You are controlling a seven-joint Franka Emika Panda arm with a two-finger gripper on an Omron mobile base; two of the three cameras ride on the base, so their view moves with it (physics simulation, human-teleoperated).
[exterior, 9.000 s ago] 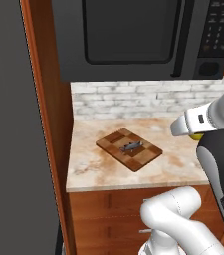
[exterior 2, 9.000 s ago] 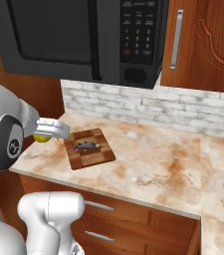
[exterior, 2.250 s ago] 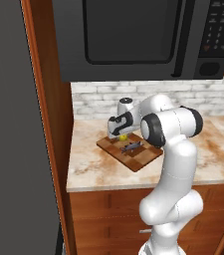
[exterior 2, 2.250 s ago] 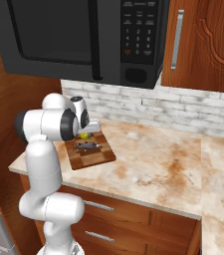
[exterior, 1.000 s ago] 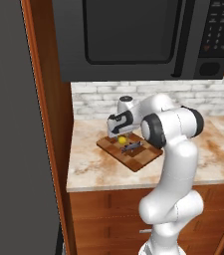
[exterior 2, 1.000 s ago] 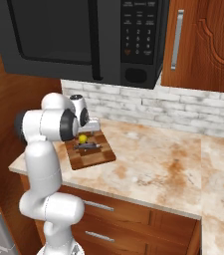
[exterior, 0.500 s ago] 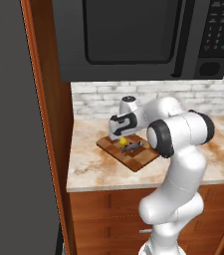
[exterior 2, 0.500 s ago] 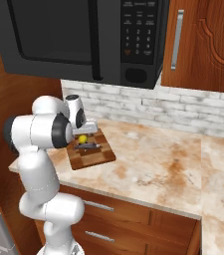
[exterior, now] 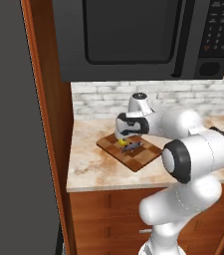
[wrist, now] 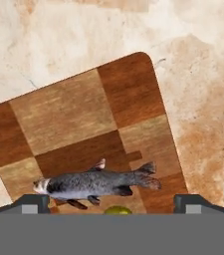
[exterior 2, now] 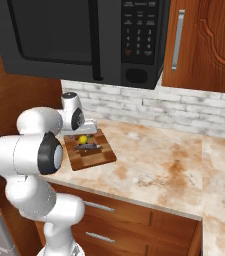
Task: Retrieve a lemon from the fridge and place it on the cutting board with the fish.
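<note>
Lemon [exterior 2: 83, 139] sits on the board [exterior 2: 95, 156] just beside the fish [wrist: 93, 183], right under my gripper [wrist: 111, 203]; fingers spread wide, nothing held, so straight up is my way out.

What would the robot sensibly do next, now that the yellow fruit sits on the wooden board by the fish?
Probably lift the pincer straight up and away. Its jaws stand wide open, and the lemon already rests on the cutting board beside the fish, so nothing seems left to hold. Rising straight should avoid nudging either one.
</note>
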